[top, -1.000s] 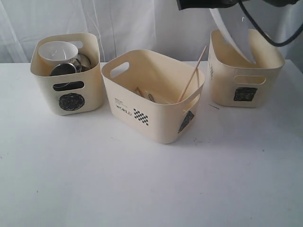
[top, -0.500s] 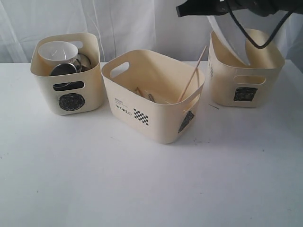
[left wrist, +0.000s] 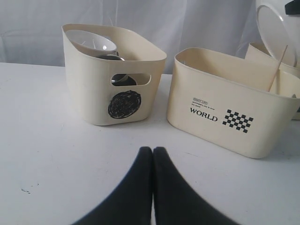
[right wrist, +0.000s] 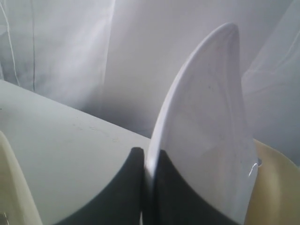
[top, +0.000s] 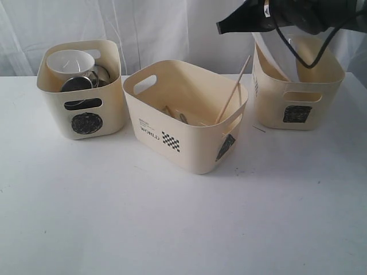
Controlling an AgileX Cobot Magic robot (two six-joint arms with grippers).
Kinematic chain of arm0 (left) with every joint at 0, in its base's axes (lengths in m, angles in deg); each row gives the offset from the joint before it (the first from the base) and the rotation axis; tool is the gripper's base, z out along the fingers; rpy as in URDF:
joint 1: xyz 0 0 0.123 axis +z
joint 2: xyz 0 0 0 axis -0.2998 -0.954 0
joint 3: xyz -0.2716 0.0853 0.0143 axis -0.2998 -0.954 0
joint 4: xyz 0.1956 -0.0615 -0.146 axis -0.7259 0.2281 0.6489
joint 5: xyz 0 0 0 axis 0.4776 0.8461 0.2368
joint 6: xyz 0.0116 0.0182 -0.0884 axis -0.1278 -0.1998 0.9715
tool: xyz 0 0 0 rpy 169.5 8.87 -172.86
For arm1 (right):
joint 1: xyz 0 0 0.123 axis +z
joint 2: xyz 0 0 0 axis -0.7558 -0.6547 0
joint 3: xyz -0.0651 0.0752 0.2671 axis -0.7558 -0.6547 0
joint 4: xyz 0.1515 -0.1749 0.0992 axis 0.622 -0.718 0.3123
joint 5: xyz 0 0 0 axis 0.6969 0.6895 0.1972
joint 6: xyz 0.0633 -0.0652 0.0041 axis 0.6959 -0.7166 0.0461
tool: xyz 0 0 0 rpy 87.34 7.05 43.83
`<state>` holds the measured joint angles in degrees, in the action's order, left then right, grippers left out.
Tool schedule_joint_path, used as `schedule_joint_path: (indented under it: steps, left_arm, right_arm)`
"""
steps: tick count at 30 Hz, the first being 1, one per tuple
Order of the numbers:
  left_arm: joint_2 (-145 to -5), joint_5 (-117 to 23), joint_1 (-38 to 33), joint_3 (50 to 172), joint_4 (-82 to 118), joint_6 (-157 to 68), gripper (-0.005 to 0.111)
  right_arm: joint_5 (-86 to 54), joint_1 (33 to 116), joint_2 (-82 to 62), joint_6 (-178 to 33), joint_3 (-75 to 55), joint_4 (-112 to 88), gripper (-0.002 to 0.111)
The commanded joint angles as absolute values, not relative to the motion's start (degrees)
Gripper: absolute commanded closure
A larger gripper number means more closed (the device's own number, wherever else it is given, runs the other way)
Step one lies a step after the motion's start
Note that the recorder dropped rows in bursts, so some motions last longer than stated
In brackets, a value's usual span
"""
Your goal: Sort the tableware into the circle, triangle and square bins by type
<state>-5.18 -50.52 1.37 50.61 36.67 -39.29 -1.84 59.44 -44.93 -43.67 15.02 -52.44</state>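
Observation:
On the right, my right gripper [top: 229, 26] is shut on the rim of the large white plate [top: 285, 48], which it holds on edge. The plate's lower part stands inside the square bin [top: 298, 112]. In the right wrist view the fingers [right wrist: 136, 187] clamp the plate [right wrist: 206, 108]. The circle bin [top: 80, 97] holds the small white bowl [top: 70, 62] and steel mugs [top: 86, 80]. Wooden chopsticks [top: 232, 94] and cutlery [top: 182, 117] sit in the triangle bin [top: 183, 114]. My left gripper [left wrist: 153, 151] is shut and empty, well above the table before the circle bin [left wrist: 115, 79].
The white table [top: 172, 217] stretches in front of the three bins. A white curtain [top: 160, 28] hangs behind them. A black cable [top: 304, 57] loops from the right arm over the square bin. The left wrist view shows the triangle bin [left wrist: 225, 108] with a chopstick [left wrist: 277, 68].
My right gripper has come down with the plate, lowering it further into the square bin. The other bins and their contents have not moved.

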Motion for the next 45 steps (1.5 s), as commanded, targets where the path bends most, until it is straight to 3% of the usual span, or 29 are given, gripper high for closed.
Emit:
schedule_joint_path:
  steps: [1, 4, 9, 12, 27, 36, 45]
  left_arm:
    - [-4.9, -50.2, 1.3, 50.4, 37.6, -39.1, 0.107]
    - [-4.9, -50.2, 1.3, 50.4, 37.6, -39.1, 0.107]
    - [-4.9, -50.2, 1.3, 50.4, 37.6, -39.1, 0.107]
    - [-4.9, -50.2, 1.3, 50.4, 37.6, -39.1, 0.107]
    - [-4.9, -50.2, 1.3, 50.4, 37.6, -39.1, 0.107]
    - [-4.9, -50.2, 1.3, 50.4, 37.6, -39.1, 0.107]
    - [-4.9, -50.2, 1.3, 50.4, 37.6, -39.1, 0.107]
  right_arm:
    - [-3.8, 58.8, -45.1, -44.8, 15.8, -54.0, 0.108]
    - [-3.8, 58.8, -45.2, -44.3, 15.8, -54.0, 0.104]
    - [-3.1, 58.8, -45.2, -44.2, 15.8, -54.0, 0.083]
    - [-2.2, 58.8, -44.9, -44.2, 15.8, -54.0, 0.079]
    - [6.1, 58.8, -36.1, -41.5, 14.3, -54.1, 0.081]
    - [4.4, 58.8, -18.6, -41.4, -1.1, -53.2, 0.108]
    - [-0.3, 58.8, 6.2, -41.3, -24.0, -45.8, 0.108]
